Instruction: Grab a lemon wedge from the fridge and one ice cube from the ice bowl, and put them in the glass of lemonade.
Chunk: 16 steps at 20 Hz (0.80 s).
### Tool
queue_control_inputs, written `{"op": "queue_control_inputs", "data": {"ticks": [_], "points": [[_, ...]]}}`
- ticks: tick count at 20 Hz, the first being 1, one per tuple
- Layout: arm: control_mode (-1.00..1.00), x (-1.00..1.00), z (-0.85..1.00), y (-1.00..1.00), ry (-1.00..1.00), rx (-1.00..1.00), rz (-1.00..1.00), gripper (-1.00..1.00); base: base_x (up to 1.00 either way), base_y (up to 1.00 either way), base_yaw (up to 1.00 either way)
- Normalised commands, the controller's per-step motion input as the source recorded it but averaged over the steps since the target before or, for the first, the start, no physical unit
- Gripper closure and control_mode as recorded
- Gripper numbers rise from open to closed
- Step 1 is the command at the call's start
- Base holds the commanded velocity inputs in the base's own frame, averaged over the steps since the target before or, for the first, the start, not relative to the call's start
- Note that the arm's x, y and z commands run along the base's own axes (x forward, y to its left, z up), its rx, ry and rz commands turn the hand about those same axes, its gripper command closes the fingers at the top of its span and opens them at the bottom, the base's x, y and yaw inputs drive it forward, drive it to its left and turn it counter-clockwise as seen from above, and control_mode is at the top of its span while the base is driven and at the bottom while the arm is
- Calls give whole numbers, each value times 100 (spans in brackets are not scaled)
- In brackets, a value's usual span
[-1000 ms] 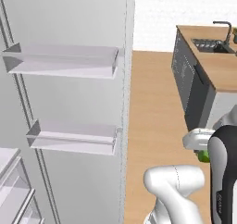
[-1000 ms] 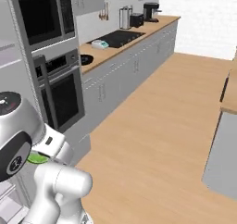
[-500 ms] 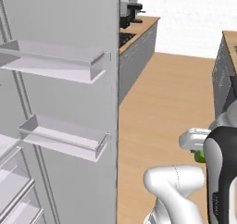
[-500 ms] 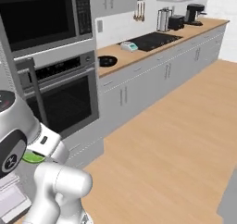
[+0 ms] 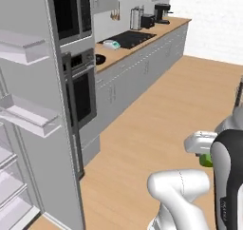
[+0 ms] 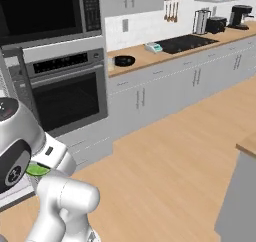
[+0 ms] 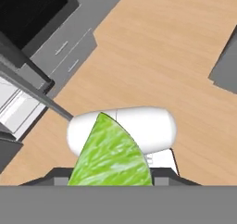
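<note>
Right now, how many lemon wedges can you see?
1: the lemon wedge sits in the gripper, held close to the arm. More may be hidden inside the fridge.

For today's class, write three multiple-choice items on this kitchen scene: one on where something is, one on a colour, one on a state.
1. Where is the black bowl?
A. on the floor
B. on the counter beside the built-in oven
C. inside the fridge

2. What colour is the lemon wedge?
A. red
B. white
C. yellow-green

3. What is the state of the fridge?
A. door open, shelves showing
B. shut
C. lying on its side

Answers:
1 B: the right base view shows it on the wooden counter, right of the oven.
2 C: the hand view shows it bright yellow-green in the gripper.
3 A: the left base view shows its white shelves.
</note>
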Motion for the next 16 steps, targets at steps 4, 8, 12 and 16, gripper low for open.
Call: {"op": "queue_control_inputs", "data": {"ticks": [4, 8, 12, 16], "points": [[100, 0, 0, 0, 0, 0, 0, 100, 72, -84, 21], [100, 0, 0, 0, 0, 0, 0, 100, 100, -38, 4], [100, 0, 0, 0, 0, 0, 0, 100, 100, -20, 0], [100, 0, 0, 0, 0, 0, 0, 100, 100, 0, 0]]}}
